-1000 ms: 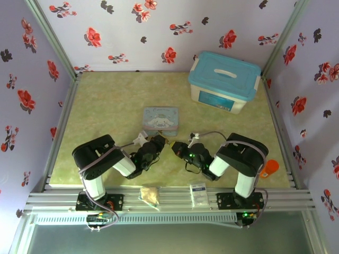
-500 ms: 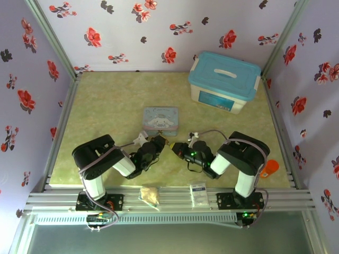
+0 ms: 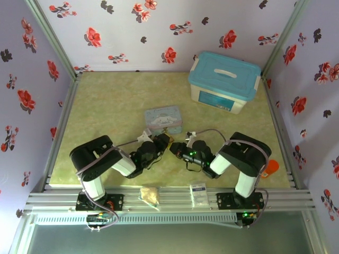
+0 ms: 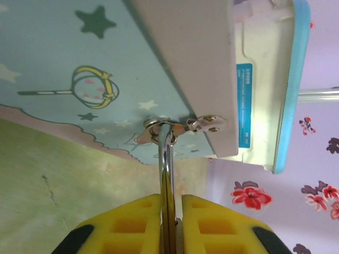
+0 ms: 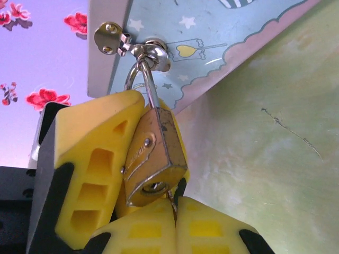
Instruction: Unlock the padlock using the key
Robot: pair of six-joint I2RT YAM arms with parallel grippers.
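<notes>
Bright, even light; close-ups fairly sharp (wrist views).

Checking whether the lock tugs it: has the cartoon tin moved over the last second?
Yes. The cartoon tin has turned slightly and shifted right, closing its gap to the blue-lidded box.

padlock [image 5: 153,159] 1 | key [image 5: 173,197] 1 | tin [image 3: 163,117] 1 | lidded box [image 3: 224,79] 1 | packets [image 3: 150,194] [image 3: 198,193] 2 | orange object [image 3: 270,168] 1

Left hand [image 4: 170,225] clamped on padlock [image 4: 166,159], its thin silvery shackle hooked through latch [image 4: 157,126] of cartoon tin [image 4: 69,58], blue-lidded box [image 4: 288,79] behind
</notes>
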